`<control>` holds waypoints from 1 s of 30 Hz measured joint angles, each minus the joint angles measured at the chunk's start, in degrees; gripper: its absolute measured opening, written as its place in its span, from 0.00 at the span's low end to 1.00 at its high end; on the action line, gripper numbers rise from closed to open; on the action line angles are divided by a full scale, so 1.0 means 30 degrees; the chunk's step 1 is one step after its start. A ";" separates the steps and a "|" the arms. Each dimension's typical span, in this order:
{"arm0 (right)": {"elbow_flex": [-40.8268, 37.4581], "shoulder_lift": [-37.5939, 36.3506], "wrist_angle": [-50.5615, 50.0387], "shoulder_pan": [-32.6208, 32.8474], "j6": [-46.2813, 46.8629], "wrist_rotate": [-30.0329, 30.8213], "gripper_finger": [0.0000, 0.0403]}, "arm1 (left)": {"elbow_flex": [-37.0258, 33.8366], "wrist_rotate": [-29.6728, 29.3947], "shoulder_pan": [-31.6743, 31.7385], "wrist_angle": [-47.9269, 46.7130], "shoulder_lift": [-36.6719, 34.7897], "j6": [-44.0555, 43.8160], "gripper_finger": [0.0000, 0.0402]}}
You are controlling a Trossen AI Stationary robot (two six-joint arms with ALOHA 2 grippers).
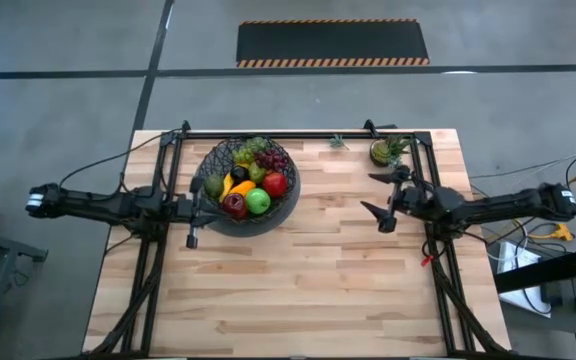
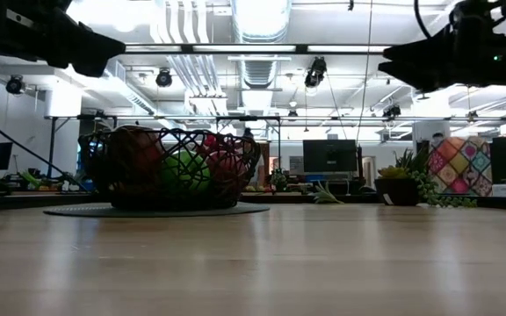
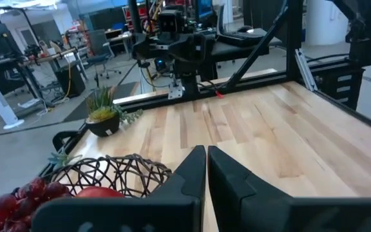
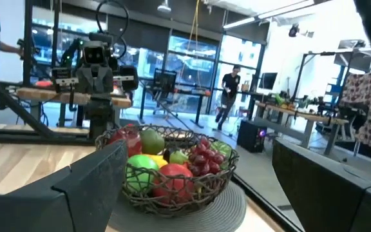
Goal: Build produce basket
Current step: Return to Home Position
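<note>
Basket [image 1: 294,204] of produce [image 1: 258,201], wrist views, left jaws together, right jaws spread

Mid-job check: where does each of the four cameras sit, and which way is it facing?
High view: above the table, looking straight down; left arm and right arm enter from the sides.
Low view: table height, level past the basket into the room; dark arm parts at top corners.
Left wrist view: behind the shut left gripper, facing the right arm across the table.
Right wrist view: behind the open right gripper, facing the basket and left arm.
Shared: all four show the basket.
</note>
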 joint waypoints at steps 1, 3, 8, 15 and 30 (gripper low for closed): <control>-0.0076 -0.0318 -0.0149 0.0000 -0.0022 0.0009 0.91 | 0.0000 0.0005 0.0000 -0.0095 -0.0101 0.0168 0.00; -0.0078 -0.0873 -0.0475 0.0000 -0.0123 0.0109 0.91 | 0.0000 0.0012 -0.0004 -0.0452 -0.0347 0.0301 0.00; -0.0078 -0.1870 -0.0944 0.0000 -0.0764 0.0439 0.91 | 0.0000 0.0007 0.0000 -0.1533 -0.1218 0.0305 0.00; -0.0078 -0.3643 -0.2594 0.0000 -0.1121 0.0958 0.91 | -0.0016 0.0015 0.0000 -0.2969 -0.2997 0.0342 0.00; -0.0093 -0.8143 -0.6946 0.0001 -0.0919 0.1472 0.91 | -0.2176 0.0000 0.0000 -0.3208 -0.6739 0.0213 0.00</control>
